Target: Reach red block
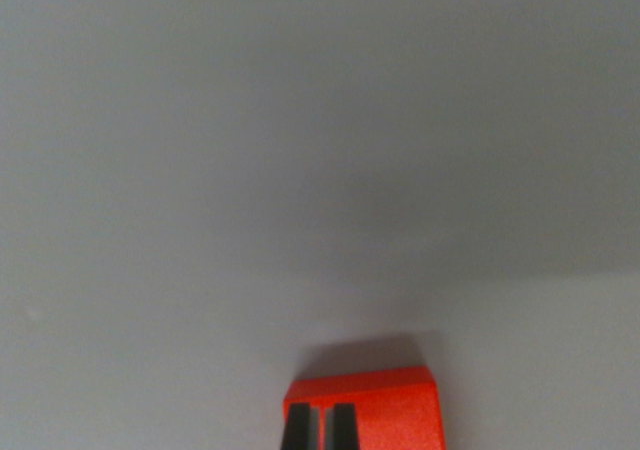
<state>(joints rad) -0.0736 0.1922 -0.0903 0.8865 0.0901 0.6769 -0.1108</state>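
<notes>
Bottom edge of the wrist view: two dark fingertips (345, 428) sit side by side with only a thin sliver between them, so the gripper (320, 430) reads as closed, holding nothing. Directly under and behind them lies the red block (385, 410), right of centre. Whether the reach is complete can't be told; contact unclear. Beyond, bare grey tabletop (300, 170), blurred and shadowed.

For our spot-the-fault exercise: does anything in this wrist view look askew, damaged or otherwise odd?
Nothing stands out. The red block lies intact on the plain grey surface at the bottom edge, casting a soft shadow behind it. Two dark bars, perhaps claw tips, overlap its near face; whether they touch it is unclear.
</notes>
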